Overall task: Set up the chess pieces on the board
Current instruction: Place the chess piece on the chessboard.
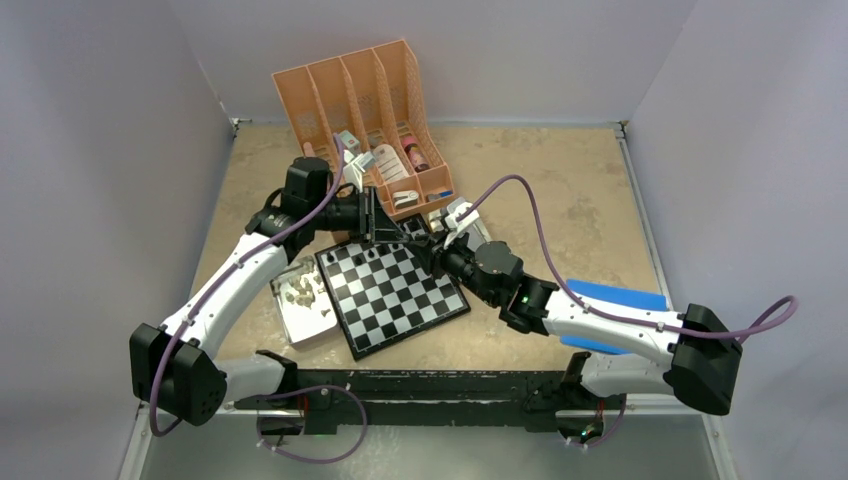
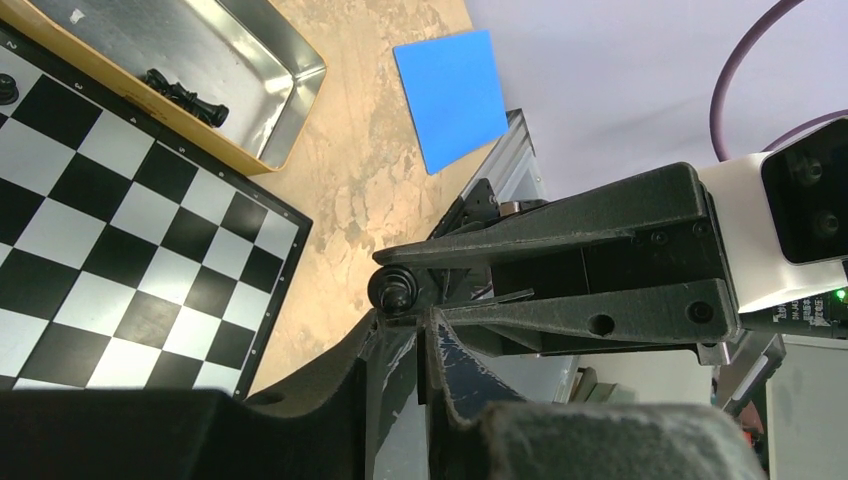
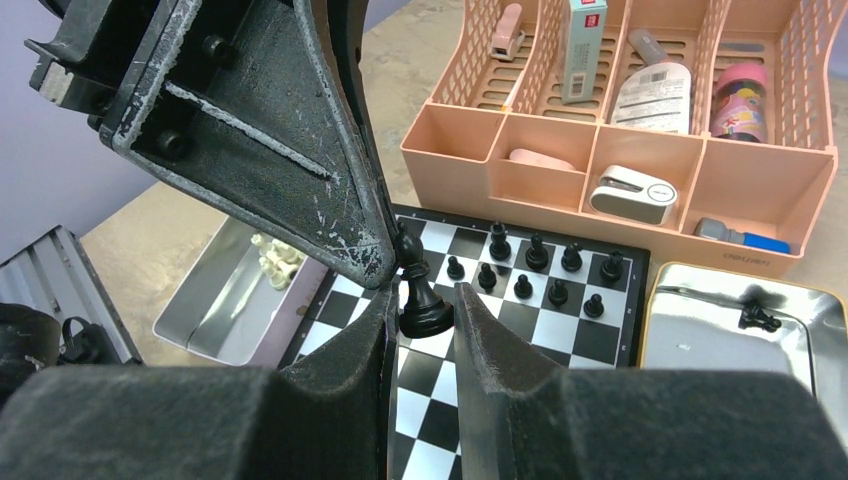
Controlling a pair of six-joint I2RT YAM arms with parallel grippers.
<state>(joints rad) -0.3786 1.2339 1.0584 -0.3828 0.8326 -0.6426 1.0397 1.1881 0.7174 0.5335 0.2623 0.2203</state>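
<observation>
I judge this a handover above the board: my right fingers clamp a black chess piece at frame centre, my left fingers sit narrowed at its top with the grip unclear, so next one side must release cleanly.

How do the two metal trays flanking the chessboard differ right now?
The left tray has a plain silver rim; the right tray has a gold one. The left tray holds a heap of beige pieces; the right tray apparently two black pieces, lying flat. Both are shallow, rectangular and beside the board.
</observation>
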